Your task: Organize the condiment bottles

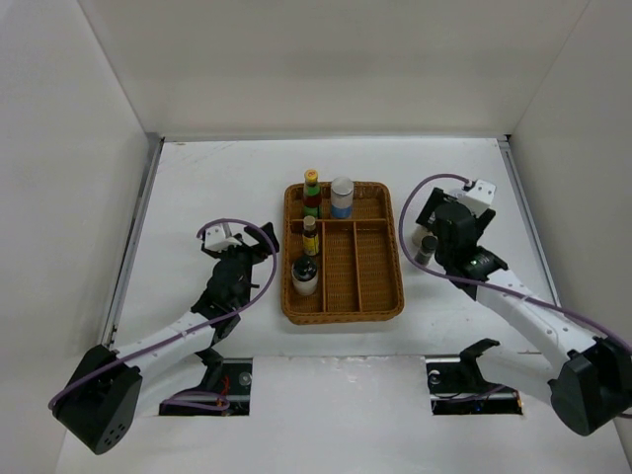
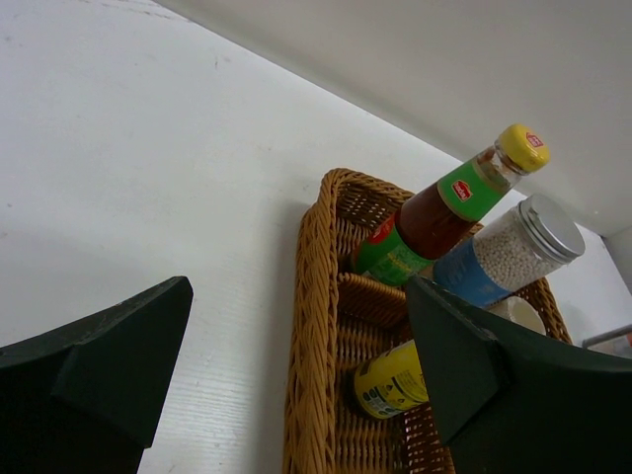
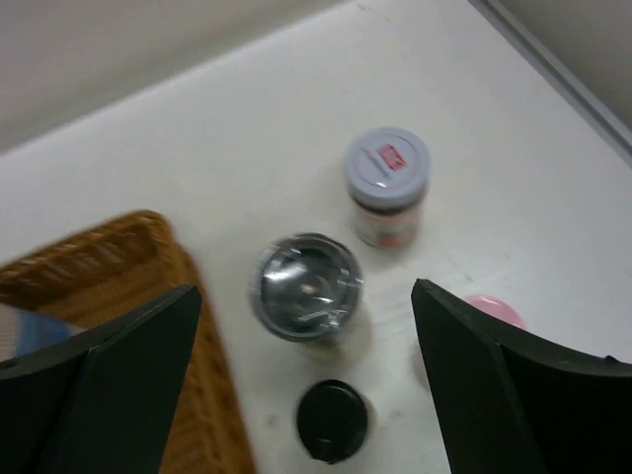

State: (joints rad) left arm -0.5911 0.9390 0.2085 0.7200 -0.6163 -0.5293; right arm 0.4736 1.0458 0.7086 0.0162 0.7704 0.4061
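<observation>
**Mia:** Where are the bottles?

**Tom:** Four stand in the wicker tray (image 1: 341, 317). The tall sauce bottle (image 1: 311, 193) is in the far left corner. The blue-labelled jar (image 1: 342, 197) is just beside it on the right.

**Mia:** And the other two in there?

**Tom:** The second sauce bottle (image 1: 310, 237) and the squat bottle (image 1: 305, 276) stand along the tray's left side. The squat one is nearer.

**Mia:** Which way do they point?

**Tom:** Up, all four. Their long way runs from the tray floor straight up, with the caps on top.

**Mia:** And the rest?

**Tom:** Four stand on the table (image 1: 197, 178), right of the tray, with their lids facing up. The silver-lidded jar (image 3: 304, 281) is near the tray's edge. The grey-lidded jar (image 3: 387, 183) is farther back and a bit right. The pink-capped bottle (image 3: 492, 310) is to the right, mostly hidden behind a finger.

**Mia:** What is that black round thing (image 3: 333, 420)?

**Tom:** It is the cap of the fourth one, which stands just near of the silver-lidded jar.

**Mia:** Is the right end effector (image 3: 306, 291) holding a jar?

**Tom:** No. It hangs over the silver-lidded jar with its fingers spread wide. There is a gap on each side of the jar.

**Mia:** And the left end effector (image 2: 296, 296)?

**Tom:** It is spread wide too, with nothing in it. It sits left of the tray and faces it.
</observation>
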